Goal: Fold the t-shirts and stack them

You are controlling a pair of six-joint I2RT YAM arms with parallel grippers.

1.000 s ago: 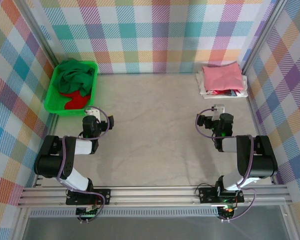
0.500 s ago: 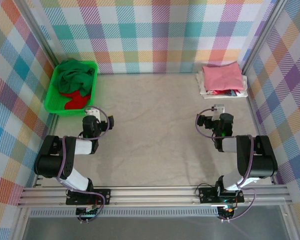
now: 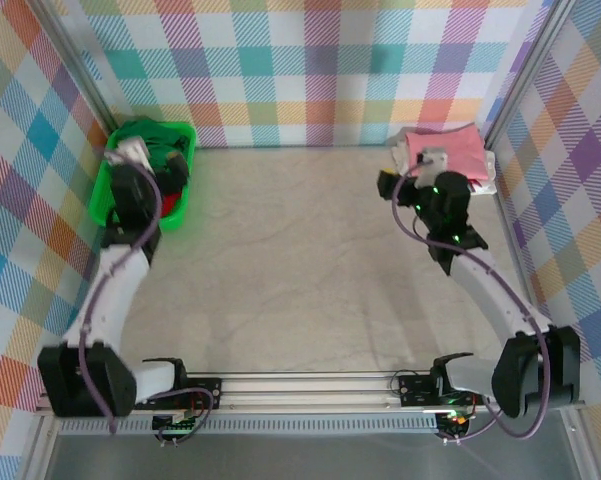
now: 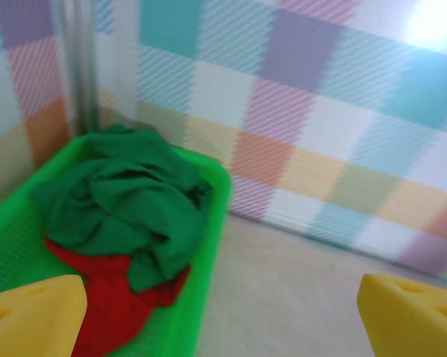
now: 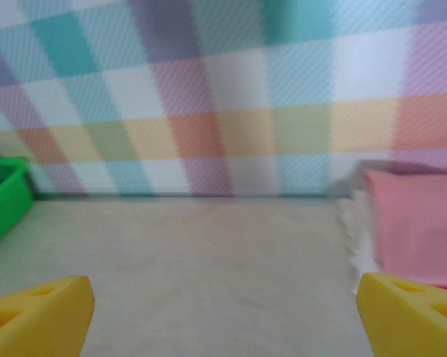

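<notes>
Left fingers [image 4: 30, 312], apart at the ten o'clock basket [image 4: 212, 238], may drag the tangled green shirt [image 4: 126, 208] and red shirt [image 4: 111, 312] out together; right fingers [image 5: 37, 312], also apart, could disturb the pink stack [image 5: 416, 223]

The left arm [image 3: 110, 290] is stretching out long toward the far left. The left tool [image 3: 158, 165] is pointing away from the bases and holding its yellow fingers [image 4: 31, 312] wide apart, with nothing between them. The right arm [image 3: 490, 290] is reaching toward the far right. The right tool [image 3: 418, 172] is likewise holding its fingers [image 5: 37, 312] spread wide, gripping nothing.
</notes>
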